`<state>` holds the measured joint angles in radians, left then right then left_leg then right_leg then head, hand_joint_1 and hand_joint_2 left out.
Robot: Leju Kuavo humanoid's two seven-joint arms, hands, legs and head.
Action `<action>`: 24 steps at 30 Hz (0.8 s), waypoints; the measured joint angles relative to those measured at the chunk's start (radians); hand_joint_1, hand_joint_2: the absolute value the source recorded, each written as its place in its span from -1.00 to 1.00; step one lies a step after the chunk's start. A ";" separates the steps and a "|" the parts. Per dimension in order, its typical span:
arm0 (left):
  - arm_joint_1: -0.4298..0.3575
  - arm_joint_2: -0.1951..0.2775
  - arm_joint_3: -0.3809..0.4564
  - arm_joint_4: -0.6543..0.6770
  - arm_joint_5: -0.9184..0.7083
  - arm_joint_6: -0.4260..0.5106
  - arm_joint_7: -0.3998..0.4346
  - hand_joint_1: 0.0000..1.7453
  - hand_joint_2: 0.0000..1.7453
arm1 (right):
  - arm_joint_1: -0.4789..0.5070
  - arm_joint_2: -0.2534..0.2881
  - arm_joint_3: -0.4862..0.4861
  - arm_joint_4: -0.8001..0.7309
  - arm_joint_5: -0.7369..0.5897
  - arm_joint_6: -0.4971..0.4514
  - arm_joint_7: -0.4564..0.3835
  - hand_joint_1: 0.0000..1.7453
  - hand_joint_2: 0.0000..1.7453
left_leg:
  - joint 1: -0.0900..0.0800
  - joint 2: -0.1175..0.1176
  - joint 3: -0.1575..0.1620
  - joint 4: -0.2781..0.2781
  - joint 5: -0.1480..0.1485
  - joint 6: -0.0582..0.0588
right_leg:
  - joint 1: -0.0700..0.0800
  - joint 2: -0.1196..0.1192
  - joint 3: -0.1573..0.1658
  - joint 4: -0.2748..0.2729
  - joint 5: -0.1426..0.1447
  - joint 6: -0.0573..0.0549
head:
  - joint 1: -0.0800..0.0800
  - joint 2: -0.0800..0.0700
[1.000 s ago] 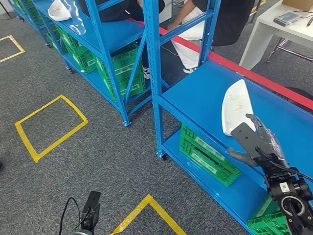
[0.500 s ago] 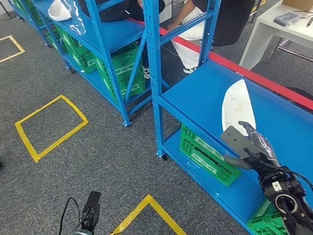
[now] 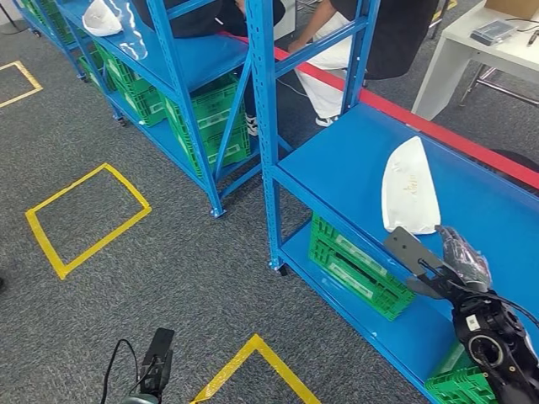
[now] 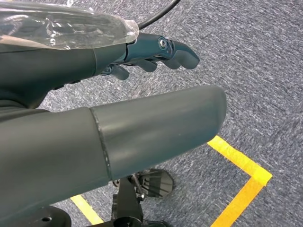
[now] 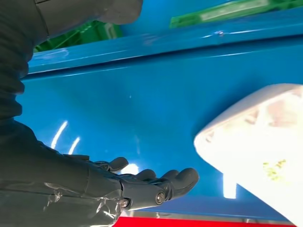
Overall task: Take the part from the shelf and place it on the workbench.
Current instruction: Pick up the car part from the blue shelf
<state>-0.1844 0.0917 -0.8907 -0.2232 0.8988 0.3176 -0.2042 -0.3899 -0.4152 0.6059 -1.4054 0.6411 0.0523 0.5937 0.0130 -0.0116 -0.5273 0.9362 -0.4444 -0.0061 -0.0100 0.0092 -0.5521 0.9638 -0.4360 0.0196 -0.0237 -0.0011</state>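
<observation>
The left robot hand hangs low over the grey carpet, near a yellow tape line, with its fingers loosely apart and nothing in them. To the right of it stands the blue shelf, and the part lies flat on the upper board of the shelf, near the front edge. The part is a white, curved shell with a pointed end; it looks thin, stiff and light, and its smooth surface is probably slippery. I think the best hold is at the edge nearest the front of the shelf, with fingers under the rim and the thumb on top, not on the round back. The right robot hand is at the front edge of the shelf, just below the part and apart from it, open and holding nothing. One second ago this hand was higher and covered the lower tip of the part; now it has come down and back, and the whole part shows.
</observation>
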 joint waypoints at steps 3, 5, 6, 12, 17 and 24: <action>-0.003 0.001 0.000 0.000 -0.007 -0.003 0.004 -1.00 -1.00 | 0.001 -0.003 0.000 0.014 0.016 0.000 0.000 -1.00 1.00 | 0.000 0.000 0.000 0.000 0.000 0.000 | 0.000 0.000 0.000 0.000 0.000 0.000 | 0.000 0.000; -0.004 0.003 0.000 0.000 -0.012 -0.007 0.007 -1.00 -1.00 | 0.001 -0.003 -0.001 0.023 0.029 0.001 -0.006 -1.00 1.00 | 0.000 0.000 0.000 0.000 0.000 0.000 | 0.000 0.000 0.000 0.000 0.000 0.000 | 0.000 0.000; -0.005 0.004 0.000 0.000 -0.013 -0.009 0.008 -1.00 -1.00 | 0.001 -0.003 -0.001 0.027 0.033 0.002 -0.008 -1.00 1.00 | 0.000 0.000 0.000 0.000 0.000 0.000 | 0.000 0.000 0.000 0.000 0.000 0.000 | 0.000 0.000; -0.008 0.008 0.000 0.000 -0.016 -0.011 0.009 -1.00 -1.00 | 0.001 -0.003 -0.002 0.046 0.036 0.004 -0.011 -1.00 1.00 | 0.000 0.000 0.000 0.000 0.000 0.000 | 0.000 0.000 0.000 0.000 0.000 0.000 | 0.000 0.000; -0.008 0.010 0.000 0.000 -0.016 -0.011 0.009 -1.00 -1.00 | 0.001 -0.003 -0.002 0.058 0.036 0.005 -0.011 -1.00 1.00 | 0.000 0.000 0.000 0.000 0.000 0.000 | 0.000 0.000 0.000 0.000 0.000 0.000 | 0.000 0.000; -0.009 0.011 0.000 0.000 -0.016 -0.011 0.009 -1.00 -1.00 | -0.019 0.001 0.001 0.086 0.074 0.014 -0.058 -1.00 1.00 | 0.000 0.000 -0.001 0.000 0.000 0.000 | 0.000 0.000 0.000 0.000 0.000 0.000 | 0.000 0.000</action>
<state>-0.1937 0.1027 -0.8907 -0.2232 0.8831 0.3067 -0.1956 -0.4092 -0.4147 0.6073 -1.3190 0.7155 0.0662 0.5357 0.0130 -0.0118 -0.5282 0.9361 -0.4443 -0.0061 -0.0100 0.0092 -0.5520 0.9638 -0.4356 0.0194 -0.0237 -0.0011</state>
